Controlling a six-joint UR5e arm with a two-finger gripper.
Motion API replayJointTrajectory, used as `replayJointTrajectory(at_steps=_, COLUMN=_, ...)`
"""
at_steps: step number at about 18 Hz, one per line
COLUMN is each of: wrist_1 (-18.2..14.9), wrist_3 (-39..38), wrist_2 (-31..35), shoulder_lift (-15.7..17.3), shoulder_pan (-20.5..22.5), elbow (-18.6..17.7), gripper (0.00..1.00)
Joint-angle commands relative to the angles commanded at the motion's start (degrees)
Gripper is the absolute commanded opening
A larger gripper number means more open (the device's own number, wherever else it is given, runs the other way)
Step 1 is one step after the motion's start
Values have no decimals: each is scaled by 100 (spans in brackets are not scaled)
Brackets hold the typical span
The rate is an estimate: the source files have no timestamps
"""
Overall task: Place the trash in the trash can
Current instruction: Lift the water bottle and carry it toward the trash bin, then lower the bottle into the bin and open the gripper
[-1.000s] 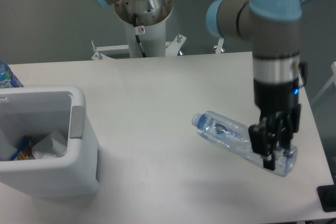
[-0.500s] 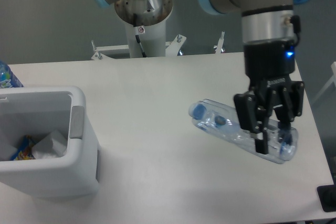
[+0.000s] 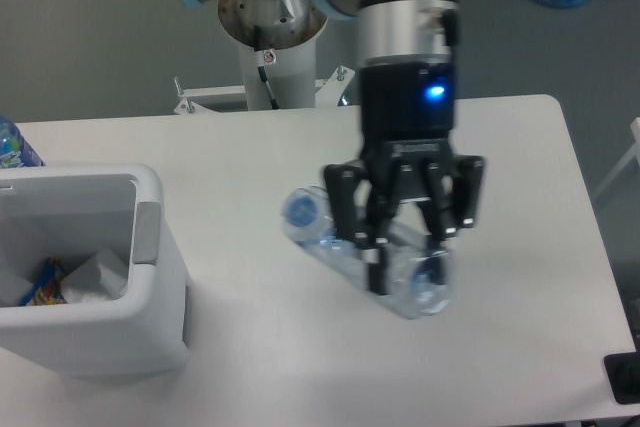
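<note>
The gripper (image 3: 405, 265) is clamped on the clear plastic bottle (image 3: 350, 257) near its base, holding it above mid-table with the cap toward ten o'clock; it looks light, crinkly and slick, so this off-centre grip seems liable to let it swing.

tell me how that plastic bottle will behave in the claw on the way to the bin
The bottle looks clear and empty, so probably light. The claw grips it near its base, so the cap end may sag or swing. Its thin walls likely dent under squeeze.
</note>
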Motion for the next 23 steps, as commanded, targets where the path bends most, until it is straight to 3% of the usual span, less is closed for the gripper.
replayJointTrajectory(at_steps=3, wrist_1=9, wrist_3=-9, wrist_2=0, shoulder_lift=18, shoulder_pan=-396, elbow=-115, gripper=59)
replayJointTrajectory(at_steps=15, wrist_1=0, wrist_3=-53, wrist_2=0, shoulder_lift=79, shoulder_pan=-1301, elbow=-228, gripper=59)
replayJointTrajectory(at_steps=23, wrist_1=0, wrist_3=-44, wrist_2=-9, shoulder_lift=26, shoulder_pan=-1565, elbow=-369, gripper=60)
